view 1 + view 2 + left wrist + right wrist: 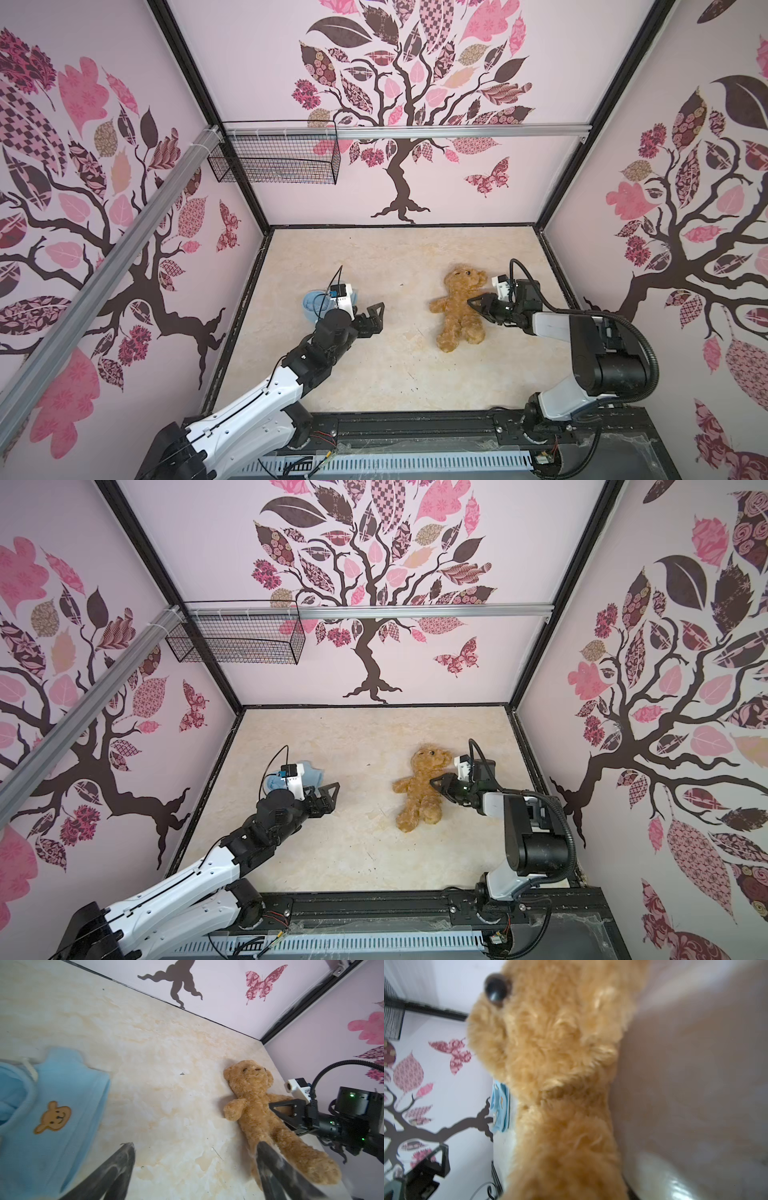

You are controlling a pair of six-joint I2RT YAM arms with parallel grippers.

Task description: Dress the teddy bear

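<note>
The teddy bear (459, 309) lay on its back on the table (374, 374), right of the middle, head toward the back wall, and it wore nothing. The light blue shirt (62, 1088) lay flat well apart from it on the left, its small bear-face patch (53, 1116) facing up; in both top views the left wrist camera covered much of it.

The left gripper (373, 318) hung over bare table between shirt and bear, jaws wide apart and empty. The right gripper (478, 307) sat at the bear's arm on the side nearest it. Its wrist view was filled with blurred fur, and whether its jaws gripped the arm or stood loose around it could not be told.

The dressing proper looked not yet begun; the step in hand seemed to be setting up the bear. The next move would likely call for the left gripper to take the shirt by its open hem while the right steadied or raised the bear, so the head could enter first.

A wire basket (274, 153) hung from the rail at the back left; its contents were too faint to make out.
</note>
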